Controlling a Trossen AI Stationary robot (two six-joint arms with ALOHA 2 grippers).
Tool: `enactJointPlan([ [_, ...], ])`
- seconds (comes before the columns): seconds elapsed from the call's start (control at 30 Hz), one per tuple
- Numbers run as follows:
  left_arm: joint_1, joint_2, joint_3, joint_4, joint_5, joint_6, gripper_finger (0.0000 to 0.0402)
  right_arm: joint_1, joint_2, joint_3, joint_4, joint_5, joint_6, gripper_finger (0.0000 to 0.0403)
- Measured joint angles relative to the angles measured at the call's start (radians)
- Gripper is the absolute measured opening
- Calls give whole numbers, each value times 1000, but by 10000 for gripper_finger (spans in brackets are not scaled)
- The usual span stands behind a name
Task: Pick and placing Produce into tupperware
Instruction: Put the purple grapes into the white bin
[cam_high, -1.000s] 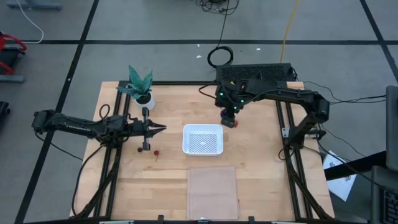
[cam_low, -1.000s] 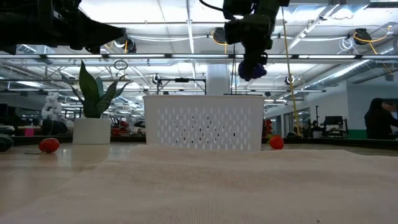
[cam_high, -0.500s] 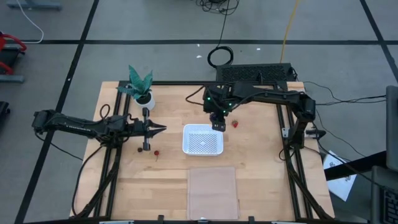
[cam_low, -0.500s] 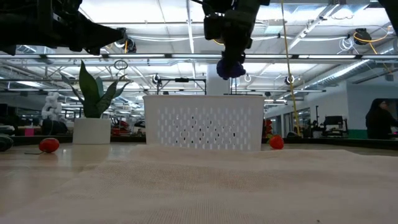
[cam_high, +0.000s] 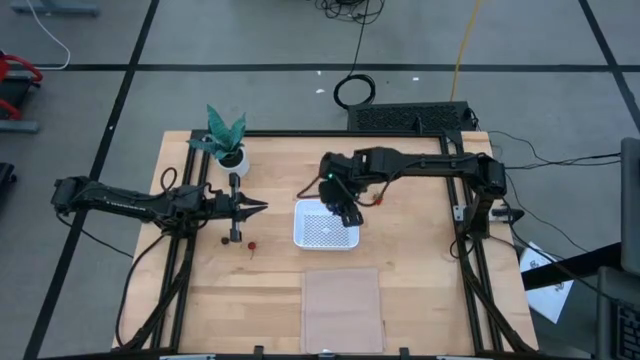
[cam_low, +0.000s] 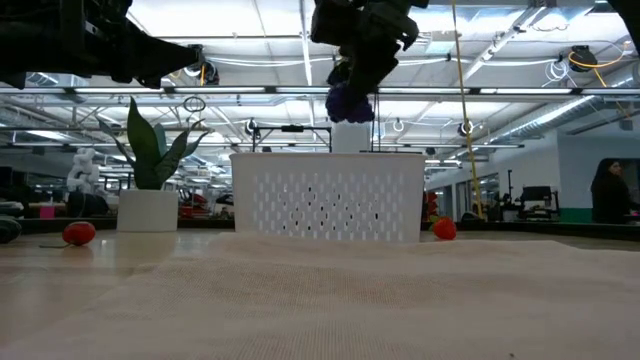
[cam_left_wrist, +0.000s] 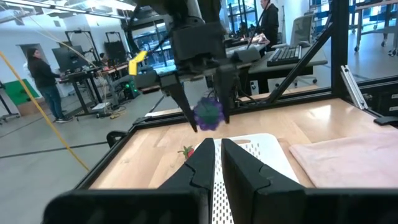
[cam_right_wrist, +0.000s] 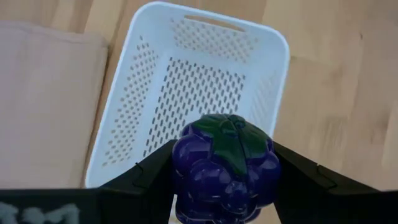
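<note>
right gripper is clamped on the purple grapes, above the white tub's upper right corner at frame centre. left gripper, fingers together, hangs at left.

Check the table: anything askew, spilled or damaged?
Nothing stands out. The white perforated plastic basket sits upright and empty, the right gripper holds the purple toy grape cluster above it, small red toy fruits lie loose on the wooden table, and the potted green plant stands upright.
</note>
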Motion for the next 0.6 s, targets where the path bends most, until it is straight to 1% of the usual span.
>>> enactJointPlan([
  [0.13, 0, 0, 0, 0, 1, 0, 33, 16, 0, -50, 94, 0, -9, 201],
  [0.27, 0, 0, 0, 0, 1, -1, 33, 17, 3, -70, 109, -1, 15, 201],
  [0.43, 0, 0, 0, 1, 1, -2, 33, 28, 27, -75, 113, -1, -18, 201],
  [0.5, 0, 0, 0, 1, 1, -2, 33, 32, 40, -71, 157, -5, -36, 201],
  [0.6, 0, 0, 0, 0, 1, -3, 33, 44, 60, -73, 157, -7, -67, 201],
])
